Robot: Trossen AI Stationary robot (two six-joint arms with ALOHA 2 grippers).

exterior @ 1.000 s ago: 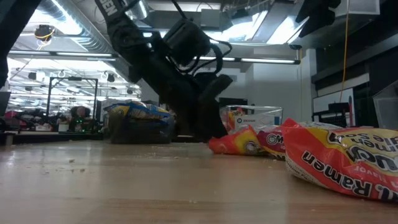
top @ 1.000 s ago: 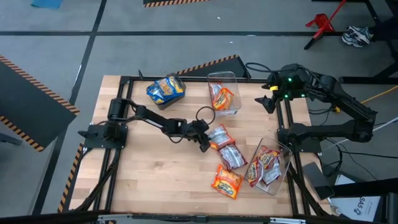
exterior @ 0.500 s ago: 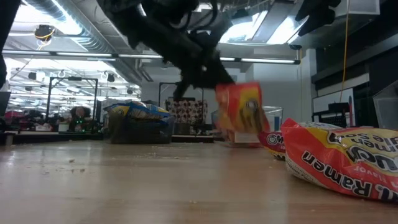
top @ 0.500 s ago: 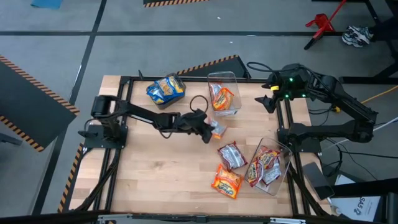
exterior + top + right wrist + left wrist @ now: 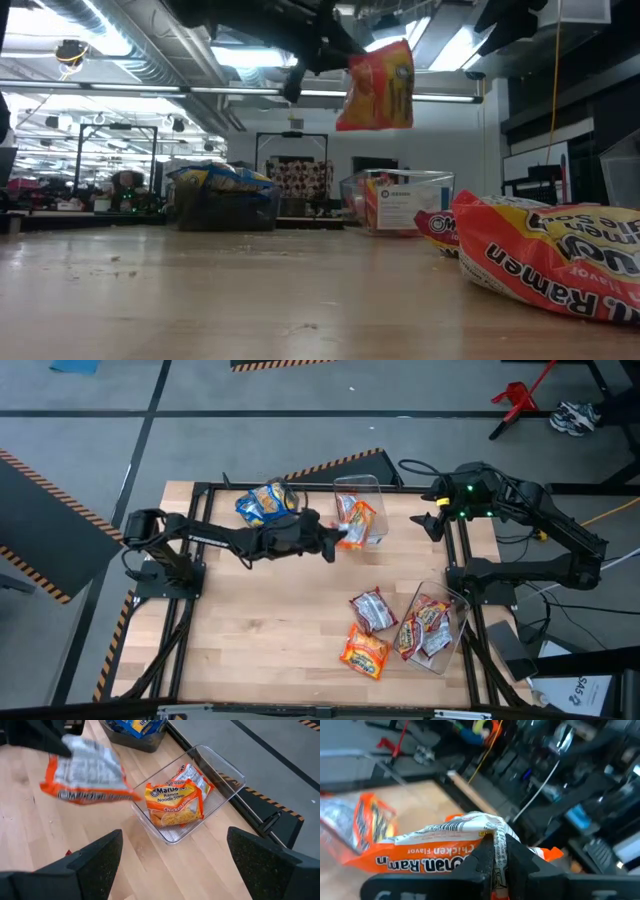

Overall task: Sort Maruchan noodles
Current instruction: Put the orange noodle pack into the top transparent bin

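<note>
High view: the left tool (image 5: 335, 546), clamped on an orange shiny plastic noodle packet (image 5: 351, 536), has carried it off the wooden bench (image 5: 250, 640) to the clear plastic bin (image 5: 366, 488).

Low view: the packet (image 5: 378, 87) hangs upright above that bin (image 5: 405, 200).

Right wrist view: the right tool (image 5: 172, 865) gapes open, empty, near the bin (image 5: 220, 785).

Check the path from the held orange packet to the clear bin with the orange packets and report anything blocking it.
Nothing visible blocks it. The left gripper holds the orange packet in the air right beside the open-topped clear bin, above the table.
</note>
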